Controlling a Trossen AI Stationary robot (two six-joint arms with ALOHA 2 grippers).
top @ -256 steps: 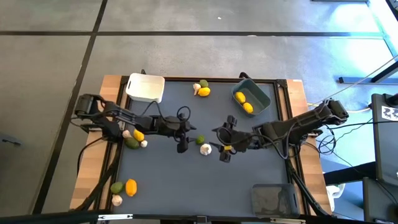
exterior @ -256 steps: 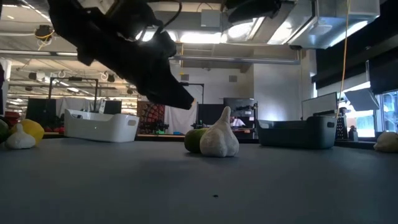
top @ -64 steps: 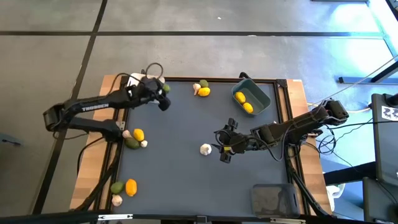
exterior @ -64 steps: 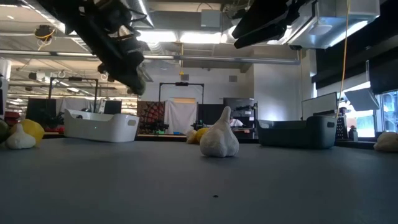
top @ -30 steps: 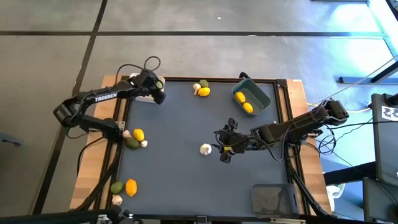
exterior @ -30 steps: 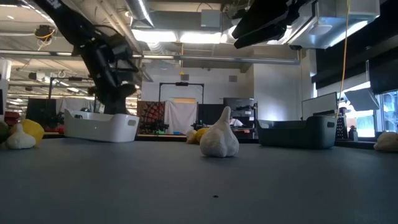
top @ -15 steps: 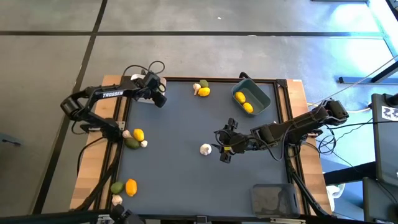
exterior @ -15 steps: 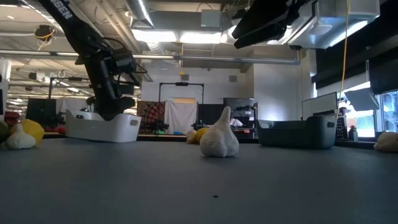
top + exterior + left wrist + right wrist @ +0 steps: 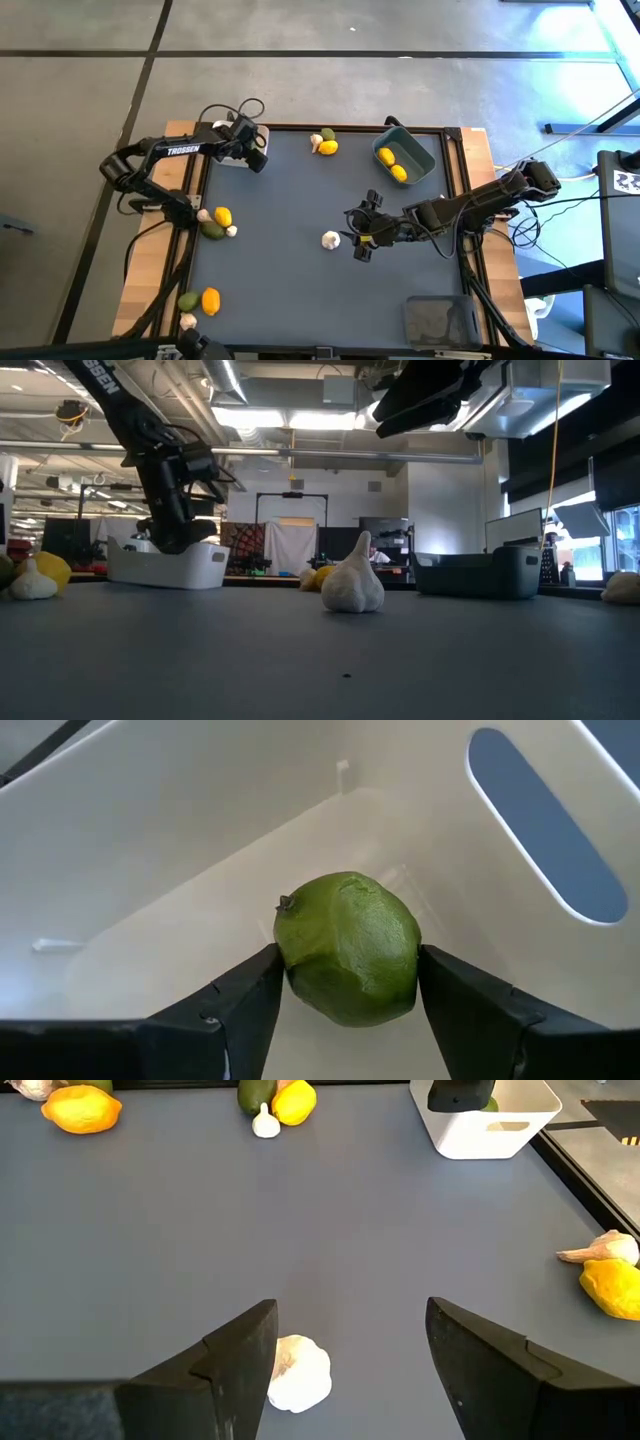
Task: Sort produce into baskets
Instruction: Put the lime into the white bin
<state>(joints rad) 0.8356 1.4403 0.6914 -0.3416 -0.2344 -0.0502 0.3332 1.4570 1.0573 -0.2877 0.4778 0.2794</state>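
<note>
— How many baskets are on the desk (image 9: 300, 290)?

— Three. The white basket (image 9: 500, 1130), smooth plastic with rounded corners, sits in the far-left corner. The blue-grey basket (image 9: 425, 157) is near the far-right corner, and the clear basket (image 9: 440, 318) is in the near-right corner.

— And the produce?

— Five lemons, two of them in the blue-grey basket. Five knobbly garlic bulbs. Three green fruits lie on the desk, and a fourth green fruit (image 9: 348, 948) is inside the white basket.

— Does the overhead view show that one?

— No, but both wrist views do. The left pincer (image 9: 252, 152) flanks it, with a finger against each side. Whether it is clamping I cannot tell.

— And the right pincer (image 9: 350, 1315)?

— It is spread wide and empty, above a garlic bulb (image 9: 330, 240) at the desk's middle.
</note>
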